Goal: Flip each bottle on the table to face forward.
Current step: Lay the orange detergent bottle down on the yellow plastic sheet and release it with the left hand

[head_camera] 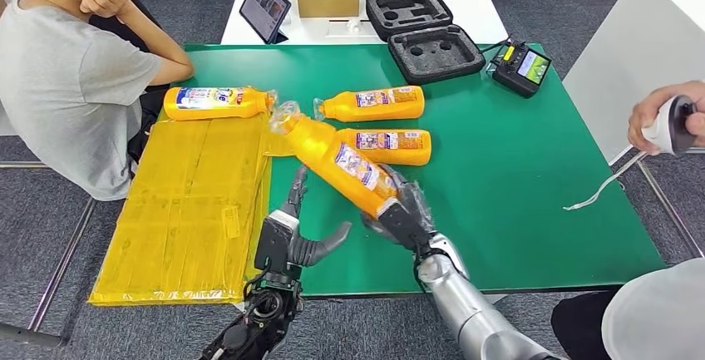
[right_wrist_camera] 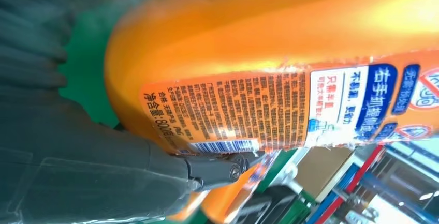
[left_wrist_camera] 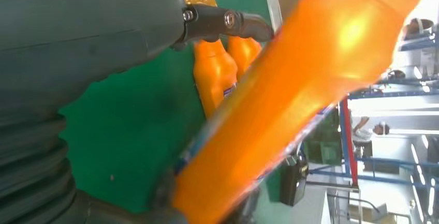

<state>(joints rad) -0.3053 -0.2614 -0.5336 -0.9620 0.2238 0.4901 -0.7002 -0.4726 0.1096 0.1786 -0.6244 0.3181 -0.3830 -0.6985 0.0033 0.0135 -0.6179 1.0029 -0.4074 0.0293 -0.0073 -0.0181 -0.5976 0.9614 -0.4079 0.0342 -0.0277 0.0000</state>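
My right hand (head_camera: 401,210) grips the base of an orange bottle (head_camera: 337,159) and holds it tilted above the green table (head_camera: 515,177), its plastic-wrapped cap pointing up and to the left. That bottle's back label (right_wrist_camera: 269,113) with small print and a barcode faces the right wrist camera. My left hand (head_camera: 291,231) hovers open just left of the held bottle (left_wrist_camera: 290,105), fingers spread. Three more orange bottles lie on their sides: one at the far left (head_camera: 218,102), one in the middle (head_camera: 372,103), one just behind the held bottle (head_camera: 391,145).
A yellow plastic-wrapped sheet (head_camera: 191,210) covers the table's left part. A seated person (head_camera: 66,77) leans at the left edge. A black foam case (head_camera: 424,32) and a controller (head_camera: 521,66) sit at the back. Another person's hand (head_camera: 669,119) holds a white device at right.
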